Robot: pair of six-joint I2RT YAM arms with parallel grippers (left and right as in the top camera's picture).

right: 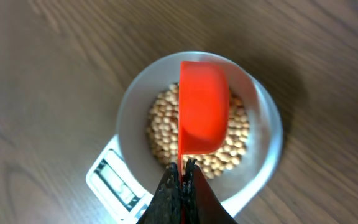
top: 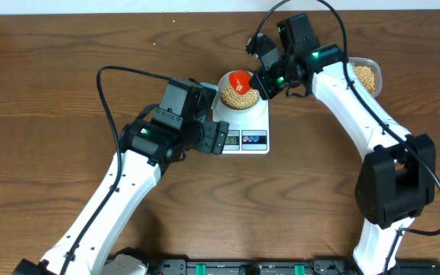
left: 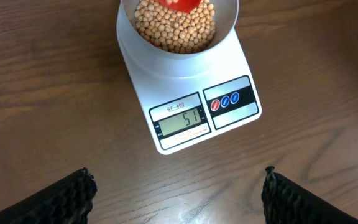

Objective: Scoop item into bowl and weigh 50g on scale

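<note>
Round tan beans lie in the white bowl ahead of the right hand, clamped on a red scoop; left hand apart.

Two-arm unit, catalogued by part.
- left arm: white tubular links are joined by black housings; a green light is set just behind the gripper.
- right arm: the same white links are fitted, with a bulky black housing far back from the gripper.
- black cable: a loop is run back from each wrist.
- left gripper: black fingers with a finely ribbed surface.
- right gripper: black and wedge-shaped.
</note>
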